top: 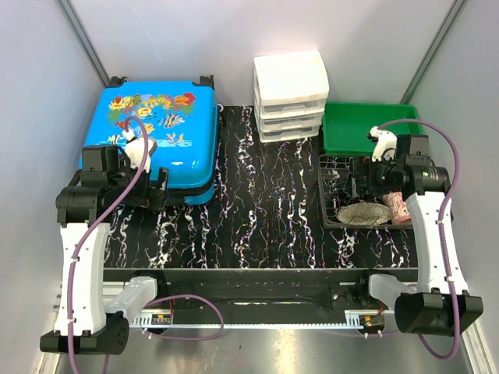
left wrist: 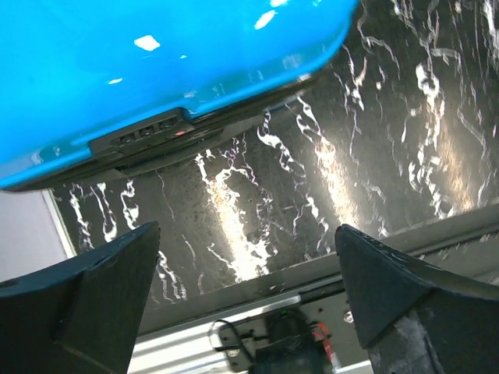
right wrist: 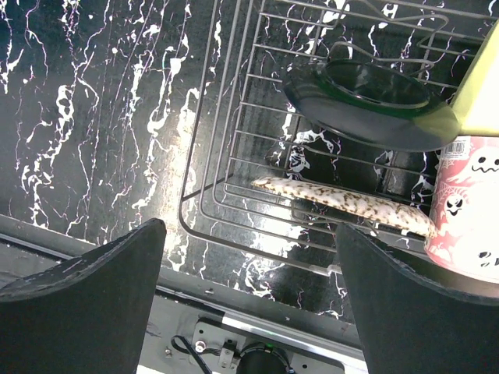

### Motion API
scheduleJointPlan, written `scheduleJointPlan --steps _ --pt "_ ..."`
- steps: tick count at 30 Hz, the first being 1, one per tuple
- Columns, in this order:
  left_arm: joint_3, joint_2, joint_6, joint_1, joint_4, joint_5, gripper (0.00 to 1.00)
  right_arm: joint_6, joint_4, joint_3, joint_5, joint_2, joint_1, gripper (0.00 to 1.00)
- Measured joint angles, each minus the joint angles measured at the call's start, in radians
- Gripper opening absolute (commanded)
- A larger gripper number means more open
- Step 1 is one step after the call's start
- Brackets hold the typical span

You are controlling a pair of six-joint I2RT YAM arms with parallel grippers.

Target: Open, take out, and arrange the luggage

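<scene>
- Black marbled worktop [top: 265, 195] between pale grey walls, with white drawers [top: 290, 89] and a green tray [top: 351, 132] along the far edge.
- Luggage [top: 168, 128] at the far left, flat on the worktop, printed lid up and shut.
- Left jaws spread wide and empty, hovering at the near edge of the luggage. Seen from the left wrist: blue shell, dark seam and a black latch panel [left wrist: 148, 136] just beyond the tips.
- Right jaws likewise spread wide, grasping nothing, above the wire basket [right wrist: 234, 156] on the right, well apart from the luggage.
- Step in hand, by judgement: opening the lid, not yet begun.
- Settle the fastening first. Latch or zip cannot be told from these views, so check along the seam and the black panel before any pull.
- Come in low and level and aim one fingertip at the lip beside the seam, not at the glossy curve above it, where a slip seems likely.
- Hinge side hidden, so lift a little, feel for the free edge, then follow that arc slowly instead of hauling straight up.
- Bring the right arm [top: 433, 226] across to pin the lower shell. Small and probably light, so likely to slide on the smooth worktop or rise whole with the lid.
- Keep the cable loops clear of the lid's swing.
</scene>
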Motion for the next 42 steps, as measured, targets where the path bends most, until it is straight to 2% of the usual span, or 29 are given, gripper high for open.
scheduleJointPlan --steps 3,9,16,22,33,42 --pt "0.0 0.0 0.097 0.001 -0.04 0.048 0.99 0.002 0.0 0.0 -0.008 0.002 0.0 1.0" --pt "-0.016 0.0 0.402 0.001 -0.109 0.125 0.99 0.002 -0.003 0.0 -0.026 0.011 0.0 1.0" --pt "-0.241 -0.012 0.714 0.001 -0.118 0.102 0.98 0.002 -0.018 0.0 -0.052 0.046 0.0 1.0" --pt "-0.389 -0.018 0.975 0.001 -0.136 0.051 0.89 0.002 -0.021 0.0 -0.058 0.061 0.0 1.0" --pt "-0.489 0.04 1.297 0.016 0.0 0.055 0.83 -0.002 -0.038 0.014 -0.058 0.093 0.0 1.0" --pt "-0.573 0.12 1.392 0.063 0.225 0.059 0.82 -0.016 -0.051 0.024 -0.057 0.1 0.0 1.0"
